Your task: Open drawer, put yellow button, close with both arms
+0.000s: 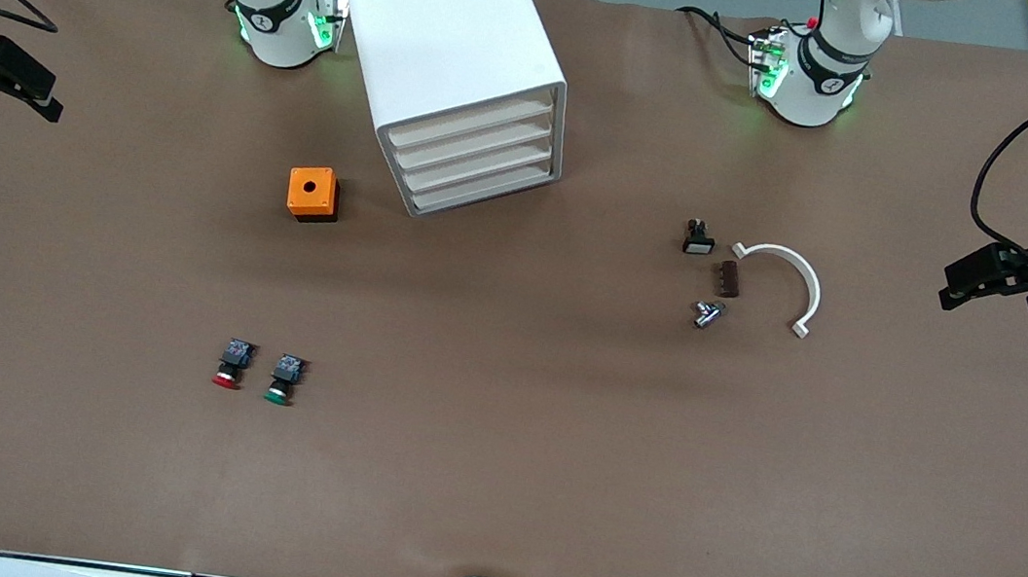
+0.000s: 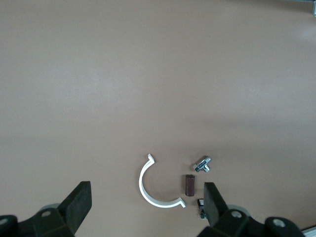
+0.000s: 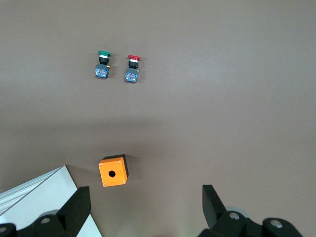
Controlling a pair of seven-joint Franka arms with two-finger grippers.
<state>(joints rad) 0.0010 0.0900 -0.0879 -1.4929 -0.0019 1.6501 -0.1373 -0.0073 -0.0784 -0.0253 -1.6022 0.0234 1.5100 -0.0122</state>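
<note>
The white cabinet point(image 1: 451, 45) stands between the two arm bases, and its stacked drawers point(image 1: 480, 162) are all shut. The yellow button is in view beside the cabinet. My right gripper point(image 1: 47, 96) hovers open and empty over the right arm's end of the table. Its wrist view point(image 3: 145, 197) looks down on the yellow button point(image 3: 113, 171) and a corner of the cabinet point(image 3: 34, 197). Over the left arm's end, my left gripper point(image 1: 955, 289) hangs open and empty; in its wrist view point(image 2: 146, 197) small parts lie below it.
The yellow button, an orange box with a round hole point(image 1: 313, 193), sits beside the cabinet. A red-capped switch point(image 1: 230, 364) and a green-capped switch point(image 1: 284, 379) lie nearer the front camera. A white half-ring clip point(image 1: 805, 275), brown block point(image 1: 729, 279), metal fitting point(image 1: 707, 314) and small black part point(image 1: 699, 239) lie toward the left arm's end.
</note>
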